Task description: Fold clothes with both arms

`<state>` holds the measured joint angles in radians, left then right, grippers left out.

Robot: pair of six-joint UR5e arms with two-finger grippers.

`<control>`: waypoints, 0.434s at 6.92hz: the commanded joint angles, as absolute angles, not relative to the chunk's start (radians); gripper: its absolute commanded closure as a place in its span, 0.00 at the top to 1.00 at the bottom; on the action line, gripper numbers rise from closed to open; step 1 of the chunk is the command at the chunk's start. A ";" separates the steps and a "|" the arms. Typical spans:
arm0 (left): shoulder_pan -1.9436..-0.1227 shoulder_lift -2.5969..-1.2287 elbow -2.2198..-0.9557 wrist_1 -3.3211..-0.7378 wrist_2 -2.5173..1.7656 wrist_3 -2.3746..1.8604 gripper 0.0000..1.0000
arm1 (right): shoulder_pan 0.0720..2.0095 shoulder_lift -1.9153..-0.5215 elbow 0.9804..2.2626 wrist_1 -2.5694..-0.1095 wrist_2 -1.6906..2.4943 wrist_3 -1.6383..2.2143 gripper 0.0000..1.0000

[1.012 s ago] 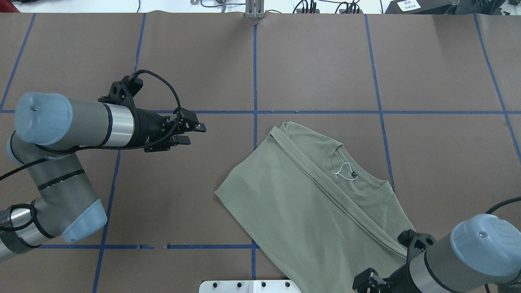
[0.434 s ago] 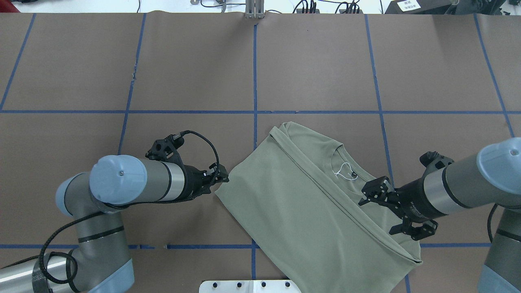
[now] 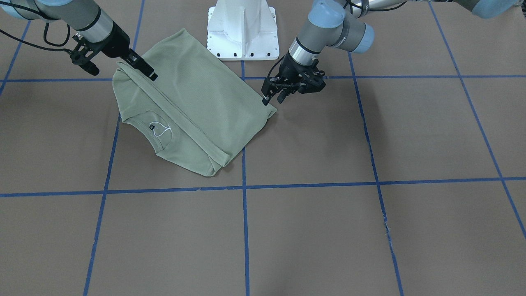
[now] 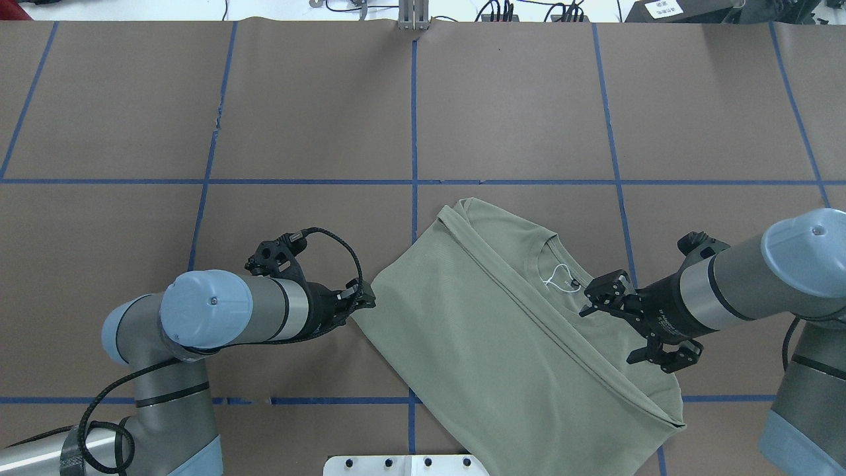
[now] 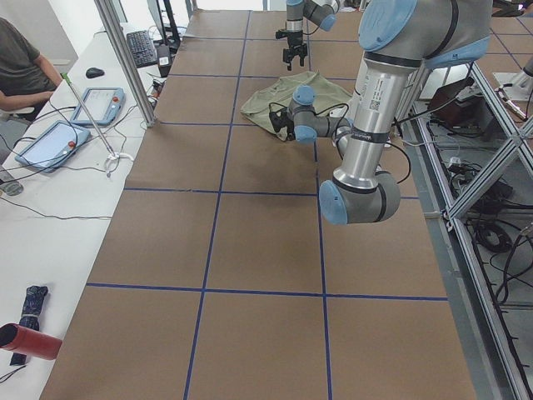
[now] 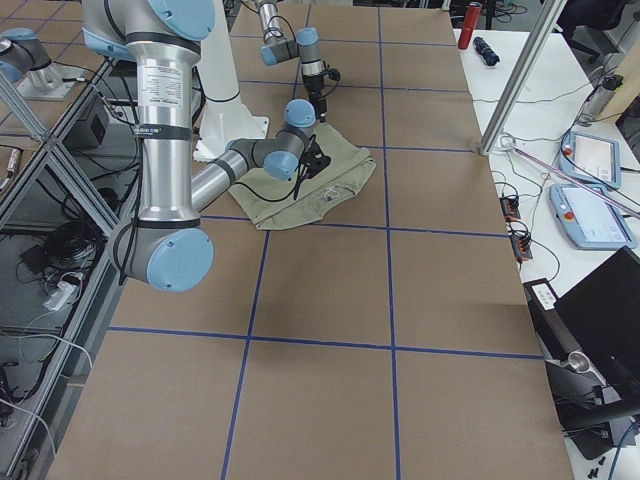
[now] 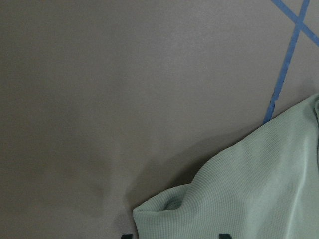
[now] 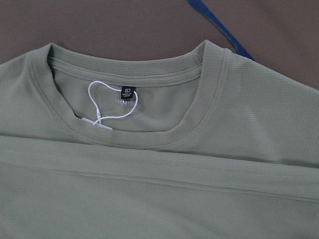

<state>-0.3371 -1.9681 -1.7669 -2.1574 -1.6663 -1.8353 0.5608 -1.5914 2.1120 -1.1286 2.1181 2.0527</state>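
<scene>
The shirt (image 4: 502, 330) lies flat on the counter (image 4: 264, 99) in the lower middle and lower right of the overhead view. It sits on a slant, with a long fold ridge (image 4: 529, 299) running across it from upper left to lower right and the collar (image 4: 562, 254) facing the upper right. The left arm (image 4: 205, 317) comes in from the lower left, and its jaws stand at the garment's leftmost corner (image 7: 149, 214). In the left wrist view the two tips show apart at the bottom edge with that puckered corner between them, so we read these jaws as released and gripping nothing yet. The right arm (image 4: 733, 291) reaches in from the right, and its jaws are spread wide over the shoulder just beside the collar, also holding nothing. We cannot tell whether they touch the cloth. We judge the danger to lie in the two pinches. The left corner is bunched, so closing there may catch only the top layer or nudge the cloth away. On the right, the white string loop (image 8: 107, 107) and the black neck label (image 8: 128, 92) lie close by, and a snag on either would pull the neck out of shape. If one side grips and the other slips, the soft knit will probably stretch and the fold come out skewed.
</scene>
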 commanded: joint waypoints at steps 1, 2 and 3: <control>-0.334 -1.976 -1.732 -2.161 -1.637 -1.832 0.64 | 0.561 -1.591 2.099 -1.129 2.117 2.051 1.00; -0.334 -1.980 -1.732 -2.157 -1.635 -1.832 0.63 | 0.561 -1.591 2.098 -1.129 2.117 2.051 1.00; -0.334 -1.982 -1.732 -2.157 -1.634 -1.833 0.56 | 0.561 -1.591 2.098 -1.129 2.117 2.051 1.00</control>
<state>-0.3345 -1.9787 -1.7343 -2.1579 -1.6374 -1.8322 0.5614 -1.5907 2.0994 -1.1290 2.1170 2.0511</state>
